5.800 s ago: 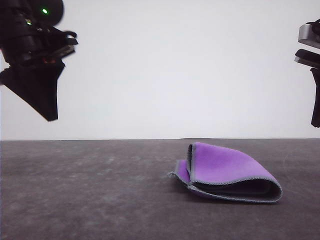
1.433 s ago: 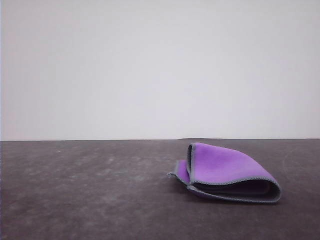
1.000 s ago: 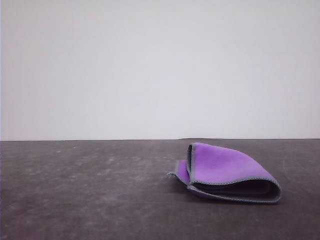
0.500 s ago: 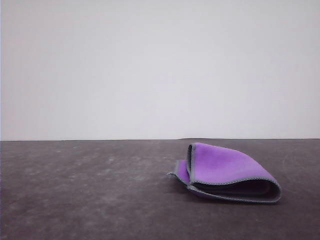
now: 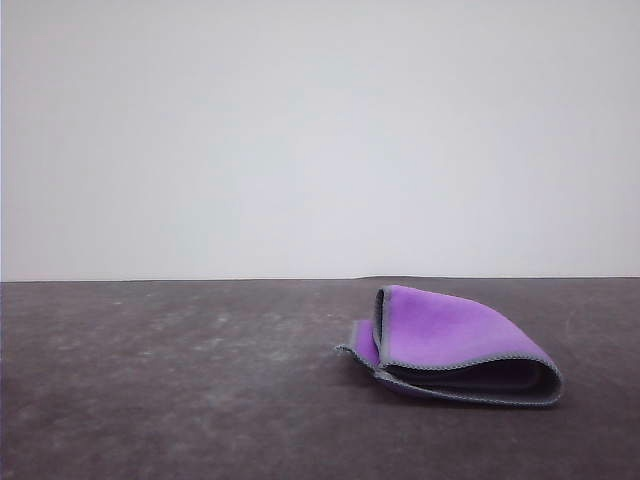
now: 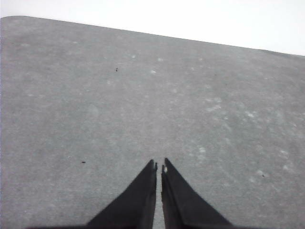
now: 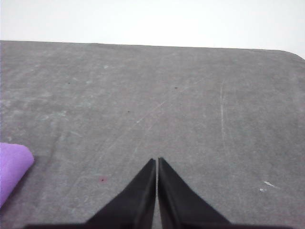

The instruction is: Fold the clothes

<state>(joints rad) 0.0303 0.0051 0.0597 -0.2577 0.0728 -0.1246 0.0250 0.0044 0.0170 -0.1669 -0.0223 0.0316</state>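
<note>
Dark grey scuffed table [image 5: 180,400] before a plain white wall [image 5: 320,130]. One folded purple cloth [image 5: 450,340] lying there. Two grippers, left gripper [image 6: 158,168] and right gripper [image 7: 157,162], both clenched on nothing.

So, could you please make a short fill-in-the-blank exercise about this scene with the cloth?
1. The outer face of the folded cloth is bright ____.
2. The cloth lies on the dark grey ____.
3. The left gripper holds ____.
4. The right gripper has its fingertips ____.

Missing words: purple; table; nothing; shut

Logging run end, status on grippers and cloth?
Left gripper shut, empty. Right gripper shut, empty. Small purple-and-grey soft cloth lies folded on grey table, untouched. Nothing in the way.
</note>
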